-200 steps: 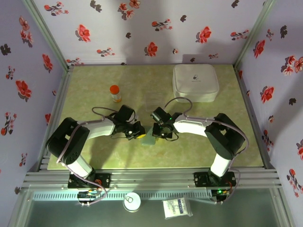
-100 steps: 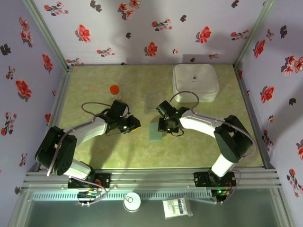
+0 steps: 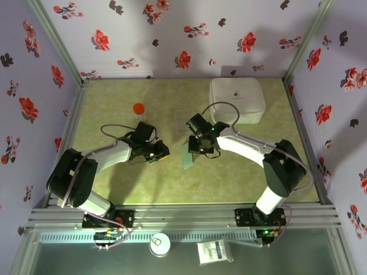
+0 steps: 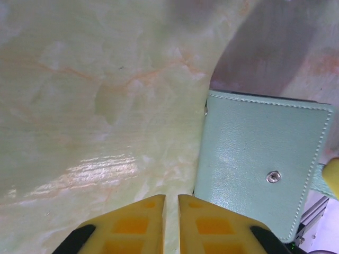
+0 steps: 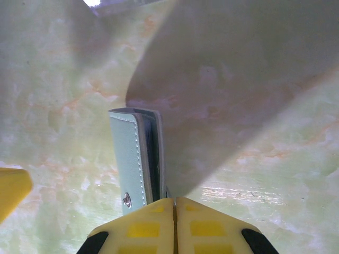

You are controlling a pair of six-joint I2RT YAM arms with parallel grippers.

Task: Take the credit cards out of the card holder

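At frame centre, right arm (image 3: 246,148) reaches left, jaws pinching a tilted mint-green leather card holder (image 3: 188,156); left arm (image 3: 114,153) opposite, jaws nearly together.

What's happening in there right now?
Right gripper shut on card holder, held on edge. Left gripper nearly shut, empty. Holder closed, no cards out. Bottle, case well aside.
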